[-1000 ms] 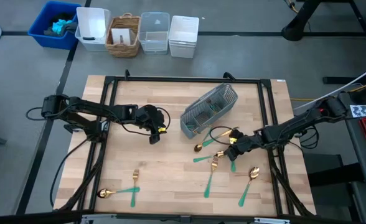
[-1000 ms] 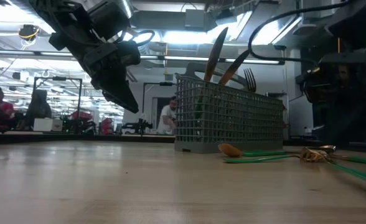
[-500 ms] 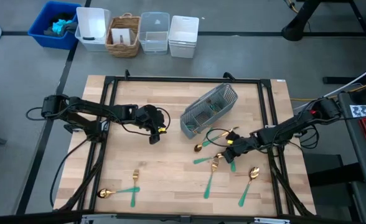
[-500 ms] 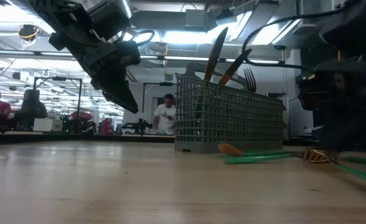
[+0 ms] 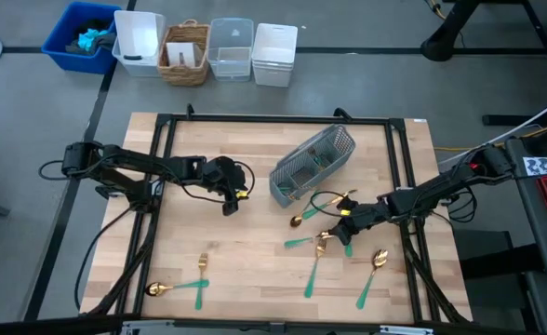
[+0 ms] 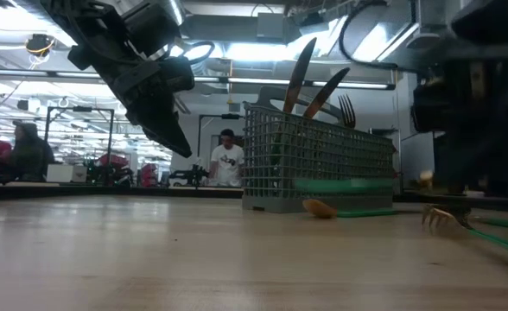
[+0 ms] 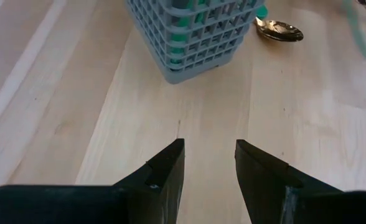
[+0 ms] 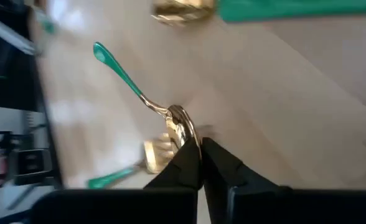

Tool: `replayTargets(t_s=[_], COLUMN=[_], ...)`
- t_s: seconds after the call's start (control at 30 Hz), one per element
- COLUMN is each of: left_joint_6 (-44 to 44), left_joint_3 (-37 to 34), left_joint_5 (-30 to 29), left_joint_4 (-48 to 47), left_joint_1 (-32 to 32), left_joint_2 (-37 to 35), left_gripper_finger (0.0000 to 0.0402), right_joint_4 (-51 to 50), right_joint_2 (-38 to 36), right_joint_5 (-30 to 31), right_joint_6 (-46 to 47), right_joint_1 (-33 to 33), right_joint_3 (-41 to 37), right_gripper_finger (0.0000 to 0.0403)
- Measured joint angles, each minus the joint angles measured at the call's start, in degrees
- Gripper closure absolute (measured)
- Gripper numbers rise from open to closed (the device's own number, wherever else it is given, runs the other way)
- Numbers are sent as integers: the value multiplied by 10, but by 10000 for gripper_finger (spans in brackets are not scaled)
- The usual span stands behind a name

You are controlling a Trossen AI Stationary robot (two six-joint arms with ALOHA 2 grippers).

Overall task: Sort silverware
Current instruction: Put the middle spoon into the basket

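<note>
Right gripper (image 5: 344, 223) low over the wooden table (image 5: 255, 270), right of centre, just in front of the grey mesh caddy (image 5: 313, 165); fingers (image 8: 184, 163) pinched together on the gold bowl of a teal-handled spoon (image 8: 140, 94), handle sticking out away from the wrist. Beside that grip, a fork (image 5: 314, 263) lying flat with its gold tines (image 6: 437, 216) close to the fingers, handle running toward the front edge. Another spoon (image 5: 301, 216) just in front of the caddy, its bowl (image 7: 278, 30) near the caddy's corner. One more spoon (image 5: 370, 274) nearer the front right. At the front left, well apart from the rest, a fork (image 5: 201, 277) and a spoon (image 5: 169, 288) lying close together. Inside the caddy, several pieces standing upright, two knife blades and one fork head poking above the rim (image 6: 325, 91). Left gripper (image 5: 229, 203) hanging above bare wood at the left of centre, fingers (image 7: 164, 168) parted with a clear gap, nothing between them, pointing toward the caddy.
</note>
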Motion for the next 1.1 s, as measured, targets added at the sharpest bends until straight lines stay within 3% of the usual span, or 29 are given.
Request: replayTargets(t_s=[0.4, 0.63, 0.83, 0.97, 1.1], left_joint_6=[-18, -20, -18, -18, -18], left_joint_3=[0, 0, 0, 0, 0], left_joint_5=[0, 0, 0, 0, 0], left_joint_4=[2, 10, 29, 30, 32], left_joint_1=[0, 0, 0, 0, 0], left_joint_2=[0, 0, 0, 0, 0], left_gripper_finger=[270, 270, 270, 270, 270], right_joint_4=[-32, -85, -325, -488, -559], right_joint_2=[-208, -336, -376, -352, -316], right_joint_5=[6, 73, 205, 322, 396], right_joint_6=[-64, -173, -313, -378, -506], right_joint_1=[0, 0, 0, 0, 0], right_joint_3=[0, 35, 169, 272, 353], right_gripper_finger=[396, 396, 398, 398, 398])
